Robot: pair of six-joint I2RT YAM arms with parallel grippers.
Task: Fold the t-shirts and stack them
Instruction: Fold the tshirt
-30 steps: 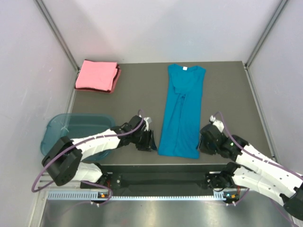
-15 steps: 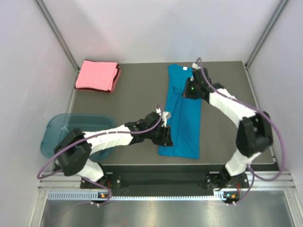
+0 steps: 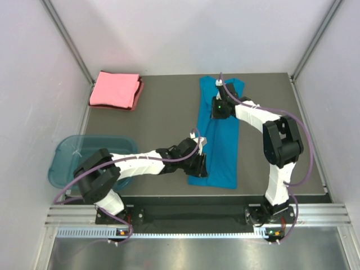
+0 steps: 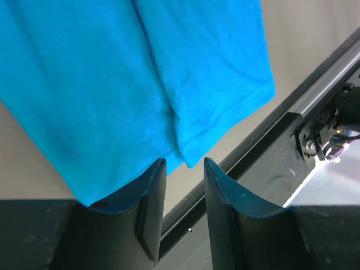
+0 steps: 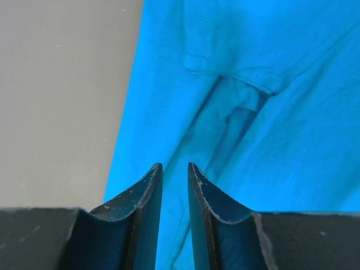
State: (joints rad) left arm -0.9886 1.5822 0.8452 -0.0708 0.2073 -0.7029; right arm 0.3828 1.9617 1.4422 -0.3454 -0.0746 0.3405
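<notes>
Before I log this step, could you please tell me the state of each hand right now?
Left hand: narrowly open, holding nothing.
Right hand: narrowly open, holding nothing.

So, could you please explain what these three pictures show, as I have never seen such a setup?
These are two robot arms bolted at the near edge of a table. The wide picture comes from a fixed camera above and behind them; the other two come from a camera on each wrist, looking past that arm's own two fingers. A teal t-shirt lies stretched out on the table, sides folded in, and a pink t-shirt sits folded at the far left corner. A blue plastic tub stands beside the near left corner. The left gripper is at the teal shirt's near hem, the right gripper by its folded sleeve. Both are slightly open and hold nothing.
</notes>
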